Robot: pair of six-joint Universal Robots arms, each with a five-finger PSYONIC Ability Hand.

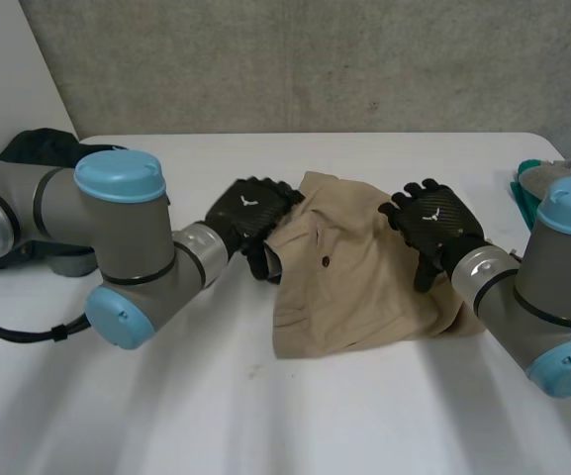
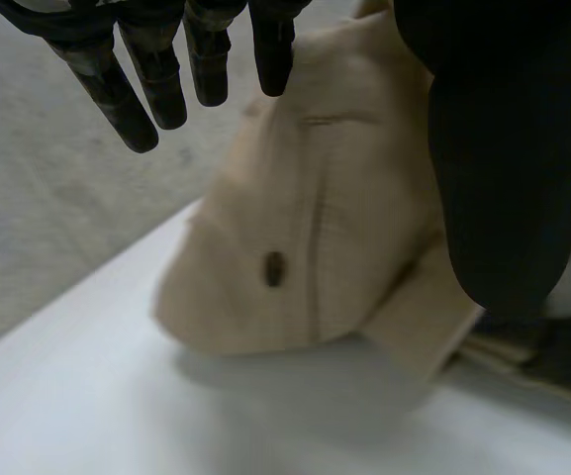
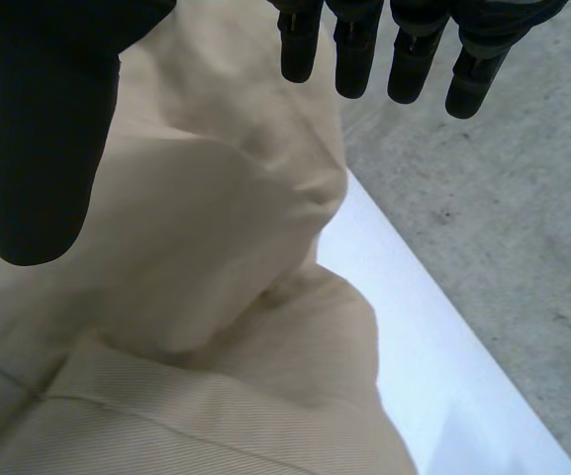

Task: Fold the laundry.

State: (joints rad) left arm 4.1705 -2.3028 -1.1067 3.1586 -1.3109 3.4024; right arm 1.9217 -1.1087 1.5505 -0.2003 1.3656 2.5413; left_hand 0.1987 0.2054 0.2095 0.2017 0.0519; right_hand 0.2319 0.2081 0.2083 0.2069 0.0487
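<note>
A crumpled beige garment [image 1: 354, 282] with a dark button [image 1: 325, 262] lies in the middle of the white table [image 1: 265, 416]. My left hand [image 1: 250, 213] is at the garment's left edge, palm down, with nothing held. In the left wrist view its fingers [image 2: 117, 89] are straight and spread from the thumb [image 2: 493, 148], over the beige garment [image 2: 305, 218] by the button [image 2: 273, 268]. My right hand [image 1: 433, 223] is over the garment's right edge. In the right wrist view its fingers [image 3: 354, 59] are straight above the cloth [image 3: 186, 297], apart from the thumb [image 3: 38, 119].
A dark bundle of cloth [image 1: 43, 148] lies at the table's back left, behind my left arm. A teal thing [image 1: 530, 186] sits at the right edge beside my right arm. A grey wall [image 1: 315, 59] stands behind the table's far edge.
</note>
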